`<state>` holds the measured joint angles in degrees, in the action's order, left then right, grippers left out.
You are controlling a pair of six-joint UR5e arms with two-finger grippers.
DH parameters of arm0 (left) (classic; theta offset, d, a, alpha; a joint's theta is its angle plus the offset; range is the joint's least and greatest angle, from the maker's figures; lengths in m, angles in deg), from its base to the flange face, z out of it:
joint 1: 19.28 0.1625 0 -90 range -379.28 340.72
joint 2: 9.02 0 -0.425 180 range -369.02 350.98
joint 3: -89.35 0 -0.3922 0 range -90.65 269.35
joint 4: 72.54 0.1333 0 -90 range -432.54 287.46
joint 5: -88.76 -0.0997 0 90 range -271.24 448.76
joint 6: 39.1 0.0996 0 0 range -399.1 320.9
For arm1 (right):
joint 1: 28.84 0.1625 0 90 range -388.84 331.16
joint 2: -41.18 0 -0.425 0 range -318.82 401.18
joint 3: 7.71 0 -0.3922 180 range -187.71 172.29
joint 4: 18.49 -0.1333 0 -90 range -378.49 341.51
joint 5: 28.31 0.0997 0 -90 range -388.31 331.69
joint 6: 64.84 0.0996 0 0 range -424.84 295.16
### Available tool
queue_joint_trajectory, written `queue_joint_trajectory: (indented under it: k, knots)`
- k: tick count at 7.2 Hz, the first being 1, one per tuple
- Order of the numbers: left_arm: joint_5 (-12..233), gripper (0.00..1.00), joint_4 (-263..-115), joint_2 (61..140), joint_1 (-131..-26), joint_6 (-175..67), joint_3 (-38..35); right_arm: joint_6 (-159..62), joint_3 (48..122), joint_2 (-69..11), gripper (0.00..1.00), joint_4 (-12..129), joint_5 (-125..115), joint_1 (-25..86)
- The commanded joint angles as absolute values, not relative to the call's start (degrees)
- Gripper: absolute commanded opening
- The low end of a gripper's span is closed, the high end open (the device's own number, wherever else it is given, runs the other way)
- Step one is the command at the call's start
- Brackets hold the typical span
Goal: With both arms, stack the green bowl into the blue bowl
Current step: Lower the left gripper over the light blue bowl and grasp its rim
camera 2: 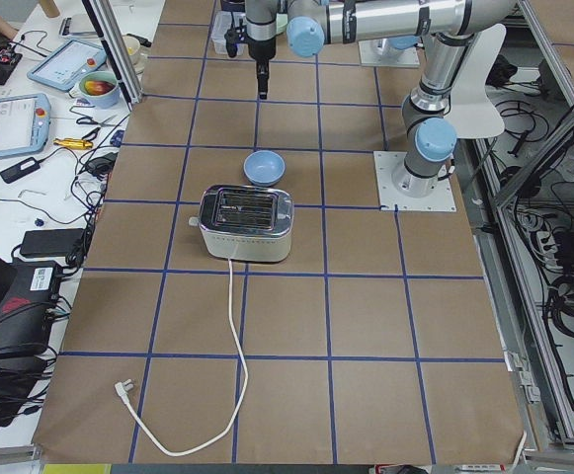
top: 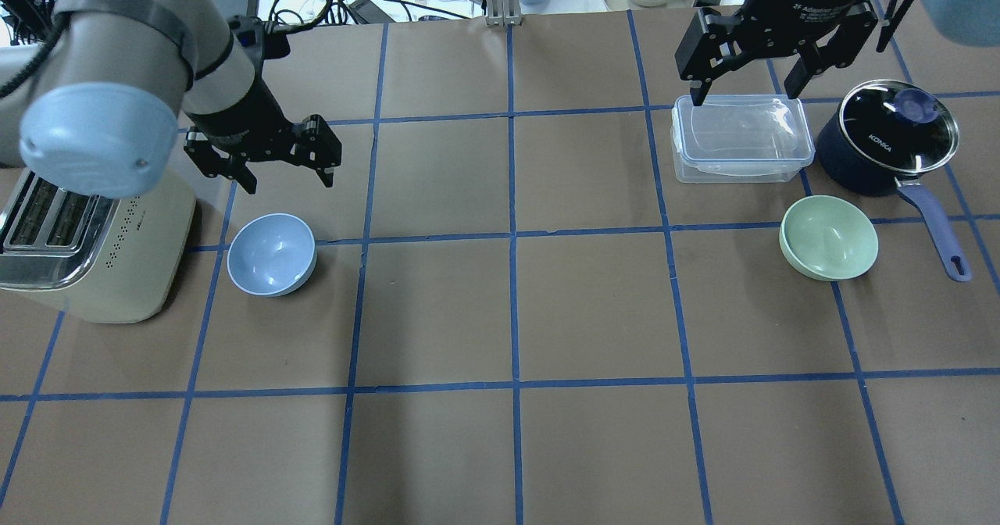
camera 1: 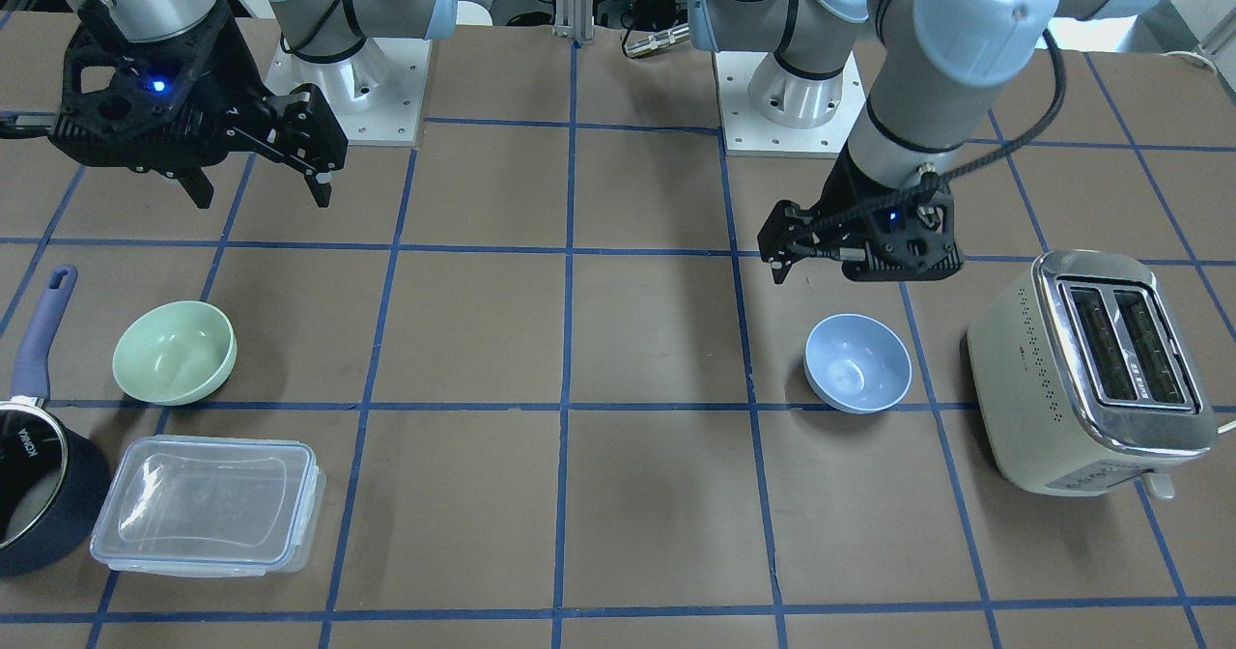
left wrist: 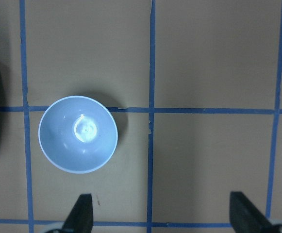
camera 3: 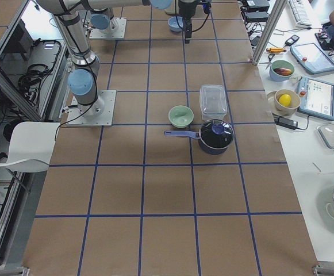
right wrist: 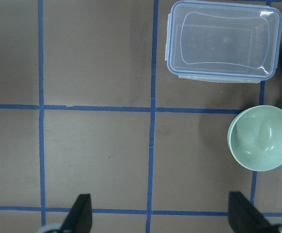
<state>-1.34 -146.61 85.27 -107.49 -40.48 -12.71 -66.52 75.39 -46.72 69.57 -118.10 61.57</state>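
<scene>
Take the toaster (top: 94,259) at one end of the worktop (top: 508,314) as your marker. The blue bowl (top: 272,253) stands just beside the toaster, on the side that faces the middle of the worktop. It is upright, mouth up, and a narrow gap keeps it from touching the toaster.

The left fingers (top: 324,167) hang in the air close to the toaster, up over the blue bowl's patch. They are spread wide and hold nothing. In the left wrist view you see both tips at the lower edge, with the blue bowl lying ahead of them, off toward the toaster's side.

The green bowl (top: 828,237) sits well apart from the toaster, at the opposite end of the worktop, upright and mouth up. Two other things share that far end. A clear lidded container (top: 741,138) is the nearest of the three to the toaster. A dark saucepan (top: 887,142) with a glass lid is the farthest.

The right fingers (top: 698,91) hover high over that end, far from the toaster. They too are wide apart and empty. In the right wrist view the green bowl lies clear of them, untouched.
</scene>
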Motion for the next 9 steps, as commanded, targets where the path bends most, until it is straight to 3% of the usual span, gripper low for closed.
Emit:
queue_joint_trajectory:
  k: [1,3,4,5,6,7,8,9]
  knots:
    - [-1.33,1.00,-129.66,89.13,-106.73,-40.33,-24.77,-66.51,75.35,-46.71,1.00,69.57,-118.13,61.60]
    - [-5.96,1.00,-123.54,93.00,-106.73,-40.24,-27.45,-66.51,75.44,-46.71,1.00,69.66,-118.13,61.69]
    - [-6.60,0.96,-121.52,94.93,-106.73,-40.06,-27.02,-66.51,75.44,-46.71,1.00,69.57,-118.13,61.69]
    - [-6.61,0.85,-120.02,96.61,-106.73,-39.28,-27.01,-66.43,75.44,-46.71,1.00,69.66,-118.13,61.78]
    - [-6.52,0.43,-119.39,97.67,-106.73,-37.44,-27.54,-66.43,75.44,-46.71,1.00,69.66,-118.13,61.78]
    - [-6.60,0.08,-119.39,98.03,-106.81,-37.43,-27.54,-66.43,75.53,-46.71,1.00,69.66,-118.13,61.78]
    - [-7.04,0.00,-119.48,97.86,-106.81,-37.34,-27.11,-66.43,75.44,-46.71,1.00,69.66,-118.13,61.78]
    - [-9.65,0.00,-119.30,97.24,-107.42,-37.42,-26.93,-66.43,75.44,-46.71,1.00,69.66,-118.22,61.78]
